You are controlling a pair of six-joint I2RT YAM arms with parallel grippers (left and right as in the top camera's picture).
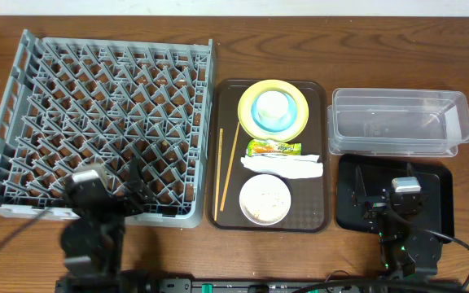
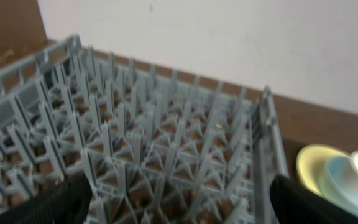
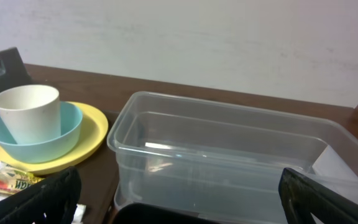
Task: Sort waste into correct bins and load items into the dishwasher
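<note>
The grey dish rack (image 1: 96, 114) fills the left. My left gripper (image 1: 133, 195) is open and empty over its front edge, above the pegs (image 2: 179, 205). A white cup (image 1: 272, 105) stands in a light blue bowl (image 1: 259, 118) on the yellow plate (image 1: 301, 102). Below them lie the green-and-orange wrapper (image 1: 274, 148), the white napkin (image 1: 283, 168) and a white bowl (image 1: 265, 198) holding rice. The chopsticks (image 1: 228, 167) lie at their left. My right gripper (image 1: 379, 203) is open and empty over the black tray (image 1: 440, 213), facing the clear tub (image 3: 229, 155).
The dishes and waste all sit on a dark brown serving tray (image 1: 320, 213) between the rack and the bins. The clear tub (image 1: 397, 94) lies behind the black tray at the right. A white wall stands behind the table.
</note>
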